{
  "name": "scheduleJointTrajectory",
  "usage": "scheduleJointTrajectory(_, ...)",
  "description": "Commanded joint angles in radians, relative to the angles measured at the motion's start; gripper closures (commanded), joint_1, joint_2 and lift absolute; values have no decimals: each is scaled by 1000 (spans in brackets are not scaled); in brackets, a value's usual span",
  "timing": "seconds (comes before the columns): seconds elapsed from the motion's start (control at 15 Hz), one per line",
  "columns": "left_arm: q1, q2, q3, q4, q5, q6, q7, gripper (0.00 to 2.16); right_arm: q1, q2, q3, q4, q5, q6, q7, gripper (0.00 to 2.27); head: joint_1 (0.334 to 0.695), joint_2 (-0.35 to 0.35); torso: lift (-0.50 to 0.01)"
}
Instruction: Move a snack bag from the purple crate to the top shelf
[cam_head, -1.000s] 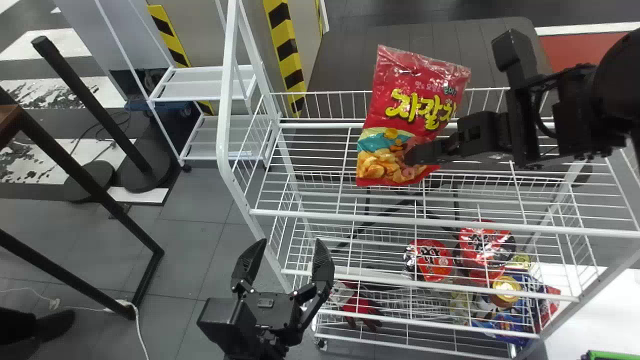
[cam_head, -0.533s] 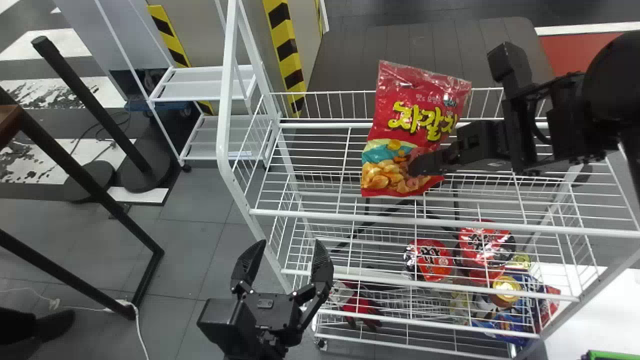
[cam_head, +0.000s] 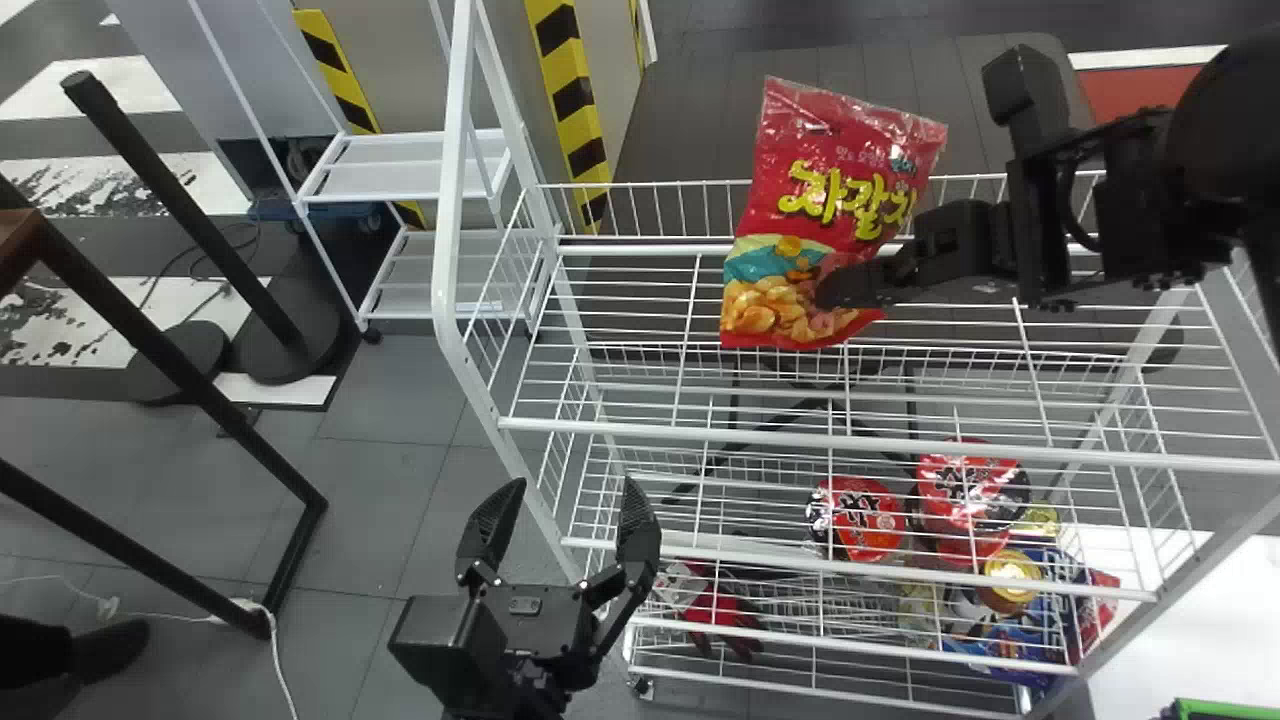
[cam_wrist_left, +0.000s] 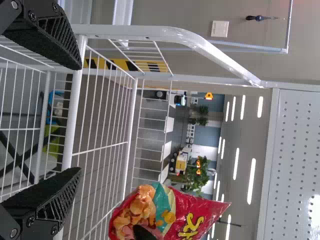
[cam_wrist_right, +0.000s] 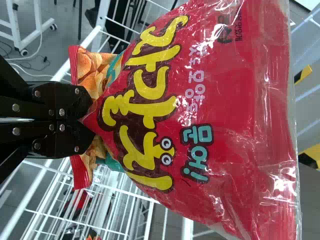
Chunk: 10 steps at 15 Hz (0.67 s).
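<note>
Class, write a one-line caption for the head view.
The right gripper holds a red snack bag over the white wire top shelf, while the left gripper hangs open.

The left gripper (cam_head: 573, 487) is black, with 2 tapering fingers (cam_wrist_left: 45, 200) that have rough, grainy faces and slanted ribs along the side. Round bolts (cam_wrist_left: 30, 220) sit at their roots. A small grey plate (cam_head: 525, 605) marks the palm, and a boxy black housing (cam_head: 445, 640) juts out beside it. The right gripper (cam_head: 828, 288) is black too, its smooth links (cam_wrist_right: 49, 105) dotted with silver screws (cam_wrist_right: 62, 112). Behind it are a curved black cable (cam_head: 1072, 215) and a big, rounded black joint (cam_head: 1220, 130).
</note>
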Motion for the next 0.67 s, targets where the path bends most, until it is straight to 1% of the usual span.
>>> scheduleJointTrajectory(0.0,0,0,4,4,1,-3,0,90,-24,1,1,64,8,-61,0,1946,695,190,0)
scheduleJointTrajectory(0.4,0,-1,9,7,3,-18,0,90,-30,1,36,141,21,-172,-1,1946,695,185,0)
scheduleJointTrajectory(0.6,2,-1,10,7,3,-22,0,93,-20,1,79,186,14,-310,-9,1946,695,189,0)
